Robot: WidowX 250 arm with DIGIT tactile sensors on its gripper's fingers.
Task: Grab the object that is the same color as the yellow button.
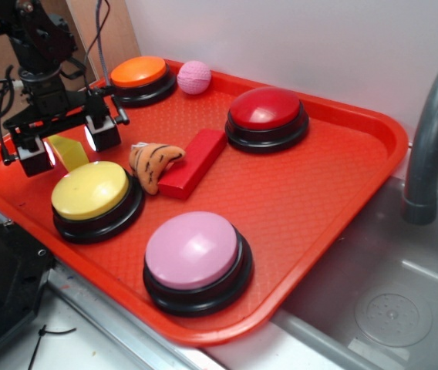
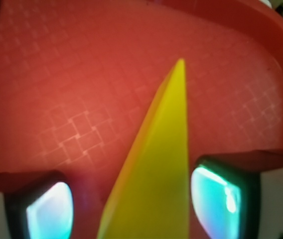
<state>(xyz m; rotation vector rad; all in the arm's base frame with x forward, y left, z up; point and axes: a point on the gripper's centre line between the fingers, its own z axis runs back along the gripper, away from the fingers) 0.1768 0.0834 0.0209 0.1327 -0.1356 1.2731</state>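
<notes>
The small yellow wedge block (image 1: 68, 152) lies on the red tray (image 1: 311, 193) at its left side, just behind the yellow button (image 1: 92, 193). My gripper (image 1: 69, 146) is lowered over the wedge with one finger on each side of it, jaws open. In the wrist view the wedge (image 2: 156, 169) runs up between the two glowing fingertip pads (image 2: 49, 211), with a gap on the left side and a narrow gap on the right. My gripper (image 2: 131, 209) holds nothing.
An orange striped plush toy (image 1: 153, 162) and a red rectangular block (image 1: 193, 162) lie just right of the wedge. An orange button (image 1: 140, 77), pink ball (image 1: 194, 77), red button (image 1: 267, 116) and pink button (image 1: 196, 258) share the tray. A grey faucet (image 1: 431, 139) and sink stand right.
</notes>
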